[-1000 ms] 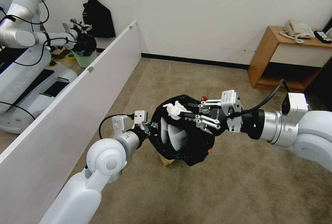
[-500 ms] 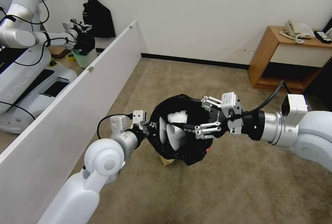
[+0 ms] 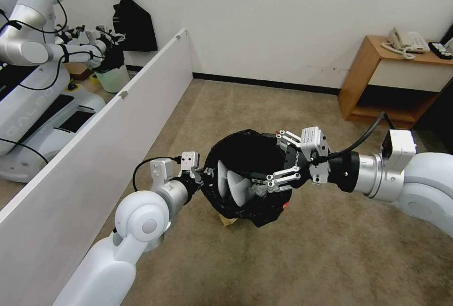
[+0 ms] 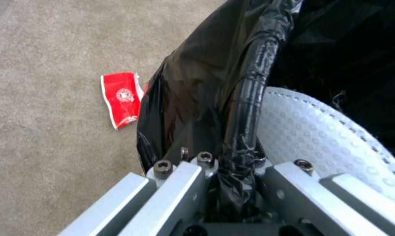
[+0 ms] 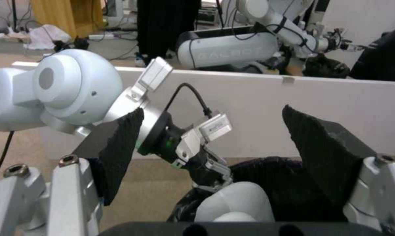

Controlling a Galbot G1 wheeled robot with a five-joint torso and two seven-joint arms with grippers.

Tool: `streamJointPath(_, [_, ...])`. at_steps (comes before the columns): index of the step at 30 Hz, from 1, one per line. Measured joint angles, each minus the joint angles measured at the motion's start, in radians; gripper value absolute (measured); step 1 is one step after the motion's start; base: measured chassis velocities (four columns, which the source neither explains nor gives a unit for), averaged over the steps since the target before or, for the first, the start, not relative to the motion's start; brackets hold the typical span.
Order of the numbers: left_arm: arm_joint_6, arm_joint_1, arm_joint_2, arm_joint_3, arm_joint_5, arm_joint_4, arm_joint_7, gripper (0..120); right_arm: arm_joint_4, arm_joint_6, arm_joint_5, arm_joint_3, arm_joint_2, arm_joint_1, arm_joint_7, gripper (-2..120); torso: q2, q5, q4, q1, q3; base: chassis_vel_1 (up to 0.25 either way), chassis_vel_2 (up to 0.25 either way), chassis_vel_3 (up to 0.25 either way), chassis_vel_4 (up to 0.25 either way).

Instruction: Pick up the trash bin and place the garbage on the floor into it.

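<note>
Trash bin (image 3: 245, 178) held above floor (image 3: 283, 259), left gripper (image 3: 204, 174) clenched on bag-wrapped rim. Right gripper (image 3: 264, 174) over bin mouth, jaws spread, nothing held; slippers (image 3: 236, 185) inside. Red carton (image 4: 122, 98) on carpet beside bin. You keep bin level, mouth up.

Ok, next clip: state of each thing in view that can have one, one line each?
Round bin lined with crinkly black plastic bag: held off the carpet, mouth open.
Left gripper: shut on the bin's rim.
Right gripper: open, over the bin's mouth.
White slippers: inside the bin.
Red paper carton: flat on the beige carpet, beside the bin.
</note>
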State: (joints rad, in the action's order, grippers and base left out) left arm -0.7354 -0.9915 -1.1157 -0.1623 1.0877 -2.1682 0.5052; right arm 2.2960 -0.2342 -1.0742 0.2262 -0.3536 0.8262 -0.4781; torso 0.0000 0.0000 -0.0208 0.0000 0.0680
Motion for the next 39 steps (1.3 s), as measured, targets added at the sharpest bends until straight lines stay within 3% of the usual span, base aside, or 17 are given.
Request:
streamJointPath(15, [0.0, -0.029, -0.005, -0.022, -0.021, -0.008, -0.01, 0, -0.003, 0.012, -0.008, 0.015, 0.001, -0.001, 0.004, 84, 0.0, 0.0, 0.0, 0.0, 0.0, 0.0, 0.0, 0.0, 0.0])
streamJointPath(23, [0.0, -0.105, 0.008, -0.091, -0.075, -0.04, -0.034, 0, -0.001, 0.06, -0.015, 0.031, -0.014, 0.024, 0.066, 99, 0.0, 0.0, 0.0001, 0.0, 0.0, 0.0, 0.0, 0.0, 0.0])
streamJointPath(39, [0.0, -0.266, 0.021, -0.22, -0.17, -0.115, -0.081, 0, -0.024, 0.115, 0.009, 0.099, -0.068, 0.107, 0.115, 100, 0.0, -0.0001, 0.0, 0.0, 0.0, 0.0, 0.0, 0.0, 0.0])
